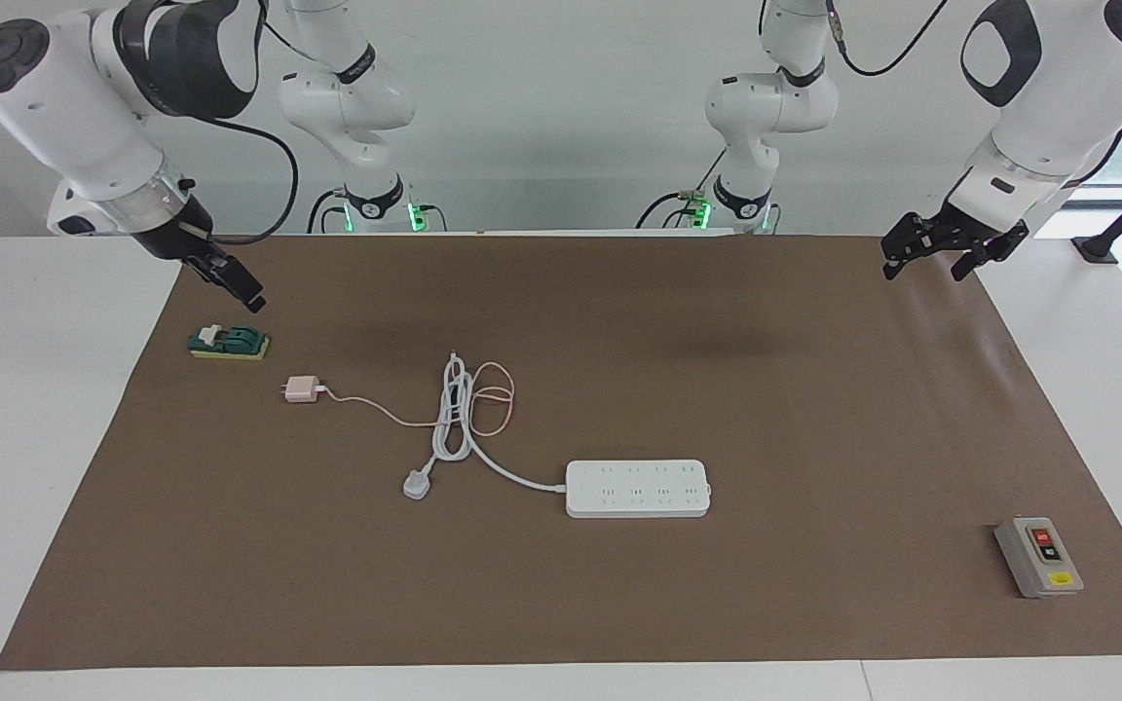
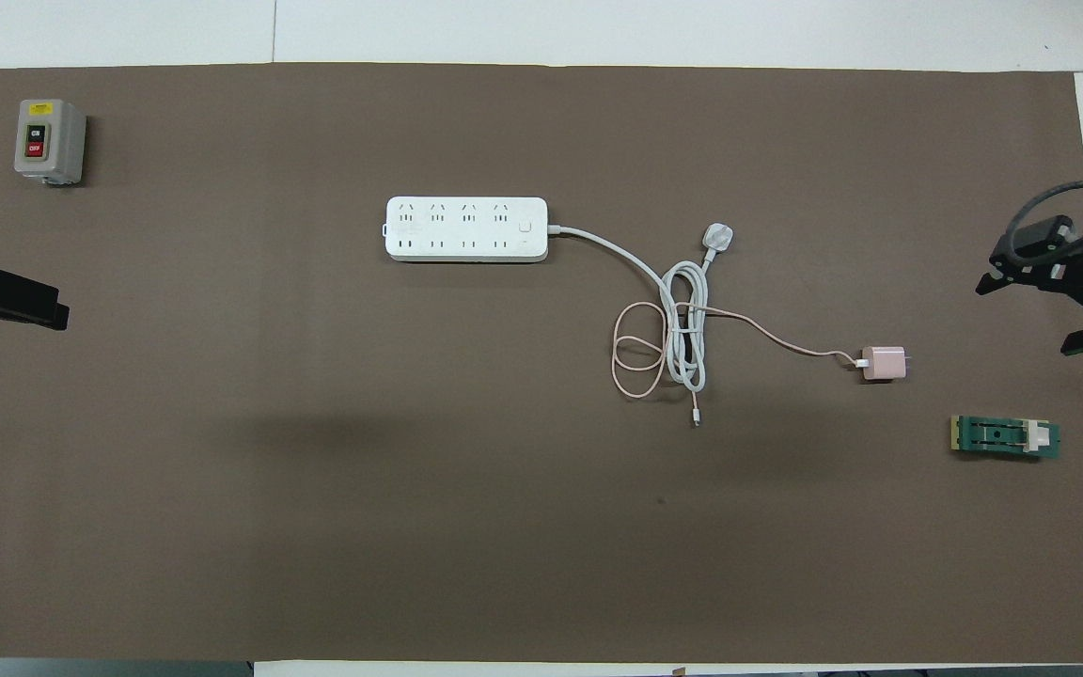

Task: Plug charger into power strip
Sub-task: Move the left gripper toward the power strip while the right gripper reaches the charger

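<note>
The pale pink charger (image 1: 301, 389) (image 2: 884, 363) lies on the brown mat toward the right arm's end. Its thin pink cable (image 1: 494, 397) runs to a loose coil tangled with the strip's bundled white cord (image 2: 682, 338). The white power strip (image 1: 638, 488) (image 2: 466, 228) lies flat mid-table, sockets up, and its white plug (image 1: 416, 484) rests beside the cord bundle. My right gripper (image 1: 247, 297) (image 2: 1035, 315) hangs open and empty over the mat's edge, apart from the charger. My left gripper (image 1: 924, 265) (image 2: 53, 315) waits open over the mat's other end.
A grey switch box (image 1: 1038, 556) (image 2: 49, 141) with red and black buttons stands at the mat's corner farthest from the robots, at the left arm's end. A green part on a yellow base (image 1: 228, 342) (image 2: 1005, 437) lies at the right arm's end, beside the charger.
</note>
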